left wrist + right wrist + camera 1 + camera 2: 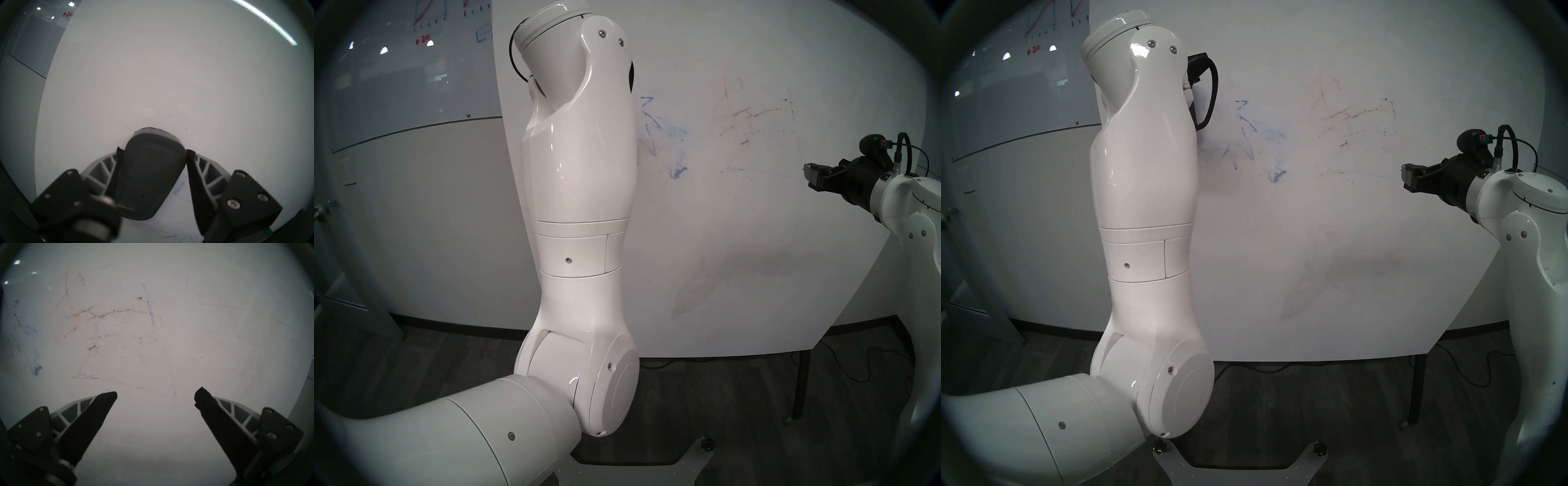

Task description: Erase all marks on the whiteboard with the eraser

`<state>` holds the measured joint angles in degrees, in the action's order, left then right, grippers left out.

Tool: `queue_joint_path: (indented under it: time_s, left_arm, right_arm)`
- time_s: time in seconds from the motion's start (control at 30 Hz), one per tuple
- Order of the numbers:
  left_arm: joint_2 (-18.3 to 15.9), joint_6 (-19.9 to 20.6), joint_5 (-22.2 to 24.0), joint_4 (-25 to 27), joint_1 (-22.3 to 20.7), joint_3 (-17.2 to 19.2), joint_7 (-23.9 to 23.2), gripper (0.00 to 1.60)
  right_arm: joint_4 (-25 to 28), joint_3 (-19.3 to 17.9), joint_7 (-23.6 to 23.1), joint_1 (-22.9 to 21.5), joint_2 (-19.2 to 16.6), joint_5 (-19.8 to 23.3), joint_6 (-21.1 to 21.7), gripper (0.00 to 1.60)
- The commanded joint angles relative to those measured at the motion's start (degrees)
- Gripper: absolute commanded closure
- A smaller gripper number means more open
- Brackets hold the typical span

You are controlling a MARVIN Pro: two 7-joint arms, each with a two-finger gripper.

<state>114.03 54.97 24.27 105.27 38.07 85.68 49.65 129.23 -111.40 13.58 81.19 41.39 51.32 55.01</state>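
Pressing the whiteboard [153, 67], left end effector [153, 154] clamps the eraser [147, 178]; right end effector [155, 395] gapes.

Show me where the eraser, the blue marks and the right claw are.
eraser [149, 178]: left wrist view, its smooth back.
blue marks [1248, 139]: head right view, spiky lines.
right claw [155, 396]: right wrist view, gap between fingertips.

To your upper left a glossy grey glass board [398, 78] hangs on the wall, carrying red and blue graph scribbles [426, 13] and a red "+20" [422, 39] beneath them. You can see ceiling lights reflected in it. Below lies dark grey flooring [704, 390], with a black cable [857, 370] trailing past a dark metal leg [799, 383] at lower right.
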Motion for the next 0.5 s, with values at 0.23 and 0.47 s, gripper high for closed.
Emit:
queue_joint_path:
  time_s: [0.23, 0.47]
  left_arm:
    - [-2.99, 0.03, 7.19, -1.30, -3.10, -0.93, 1.63, 1.60]
    - [-3.89, 0.03, 10.05, -2.39, -3.43, -2.24, 2.29, 1.60]
  right_arm:
    - [0.26, -0.16, -0.06, -0.49, -0.24, -0.13, -0.39, 0.00]
    - [0.26, -0.16, -0.06, -0.49, -0.24, -0.13, -0.39, 0.00]
